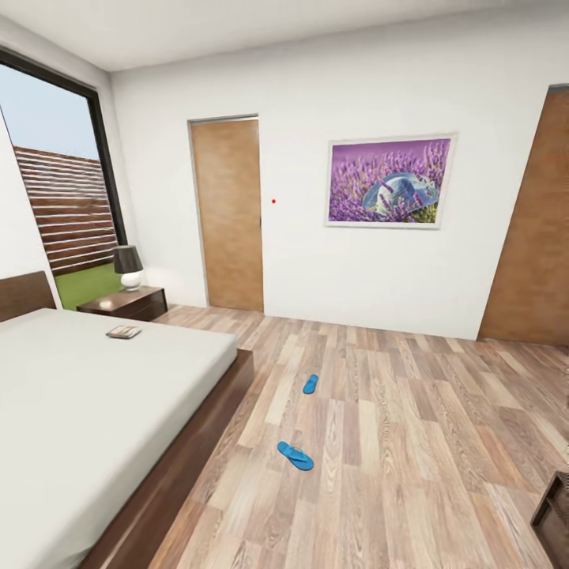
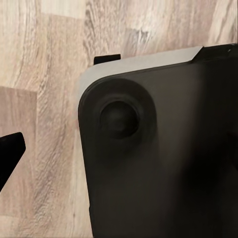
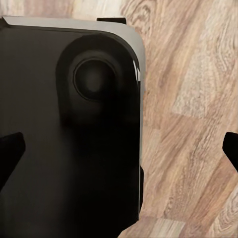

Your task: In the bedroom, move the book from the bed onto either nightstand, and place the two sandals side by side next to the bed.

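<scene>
The book (image 1: 124,332) lies flat on the pale mattress of the bed (image 1: 71,419), near its far side. Just beyond it stands the dark nightstand (image 1: 126,303) with a lamp on top. Two blue sandals lie apart on the plank floor right of the bed, one farther away (image 1: 310,384) and one nearer (image 1: 295,456), pointing different ways. In the right wrist view my right gripper (image 3: 119,148) is open, its fingertips (image 3: 10,151) wide apart over the floor. My left gripper (image 2: 119,148) is also open, with one fingertip (image 2: 10,148) showing at the frame's edge.
A wooden door (image 1: 229,213) stands behind the nightstand and another (image 1: 533,229) at the right wall, with a framed purple picture (image 1: 390,182) between them. A tall window (image 1: 63,190) is at the left. Dark furniture (image 1: 555,518) juts in at the lower right. Both wrist views show my dark base (image 2: 158,158).
</scene>
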